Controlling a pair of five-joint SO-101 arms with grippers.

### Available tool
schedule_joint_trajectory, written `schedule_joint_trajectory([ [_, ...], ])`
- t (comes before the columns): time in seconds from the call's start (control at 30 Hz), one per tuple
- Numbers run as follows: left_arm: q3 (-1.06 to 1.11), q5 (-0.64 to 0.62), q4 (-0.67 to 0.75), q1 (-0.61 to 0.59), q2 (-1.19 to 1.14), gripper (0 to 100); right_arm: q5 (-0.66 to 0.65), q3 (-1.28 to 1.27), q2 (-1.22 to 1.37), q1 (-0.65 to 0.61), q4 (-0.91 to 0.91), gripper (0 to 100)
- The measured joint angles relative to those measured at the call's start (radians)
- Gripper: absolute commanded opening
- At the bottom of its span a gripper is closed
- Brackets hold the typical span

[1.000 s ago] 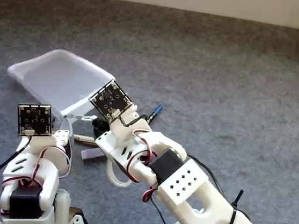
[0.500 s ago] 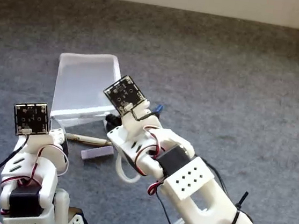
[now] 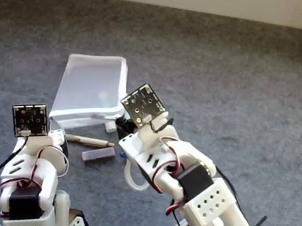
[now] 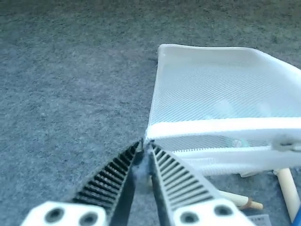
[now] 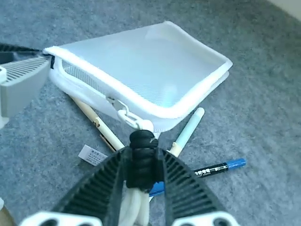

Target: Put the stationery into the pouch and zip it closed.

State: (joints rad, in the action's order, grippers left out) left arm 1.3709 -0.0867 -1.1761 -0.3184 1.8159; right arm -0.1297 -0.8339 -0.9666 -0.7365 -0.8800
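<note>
**Pouch held at both ends, pens lying outside**

The pouch [image 3: 88, 87] is tilted up off the grey table [image 3: 242, 74], its zip edge turned toward the arms. The left gripper [image 4: 145, 149] is clenched on one corner of that edge. The right gripper [image 5: 142, 153] is clamped on a black ribbed piece [image 5: 141, 139] that touches the zip pull [image 5: 123, 112] at the other end — what the piece is I cannot tell. A beige pen [image 3: 88, 139] runs along the zip edge, between pouch and arms. A pale green pen [image 5: 188, 127] and a blue pen [image 5: 221, 167] lie by the corner near the pull. The right arm is nearer them — it would likely have to let go first.
</note>
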Motion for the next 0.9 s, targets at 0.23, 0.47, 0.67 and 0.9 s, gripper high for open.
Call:
schedule_joint_trajectory([
  [0.23,0.0,0.0,0.0,0.0,0.0,1,0.0,-0.009,-0.015,0.02,0.0,0.5],
  [0.47,0.0,0.0,0.0,0.0,0.0,1,0.0,-0.009,-0.017,0.1,0.0,0.5],
  [0.67,0.0,0.0,0.0,0.0,0.0,1,0.0,-0.009,-0.017,0.138,0.0,0.5],
  [0.9,0.0,0.0,0.0,0.0,0.0,17,0.0,-0.009,-0.017,0.132,-0.003,0.5],
])
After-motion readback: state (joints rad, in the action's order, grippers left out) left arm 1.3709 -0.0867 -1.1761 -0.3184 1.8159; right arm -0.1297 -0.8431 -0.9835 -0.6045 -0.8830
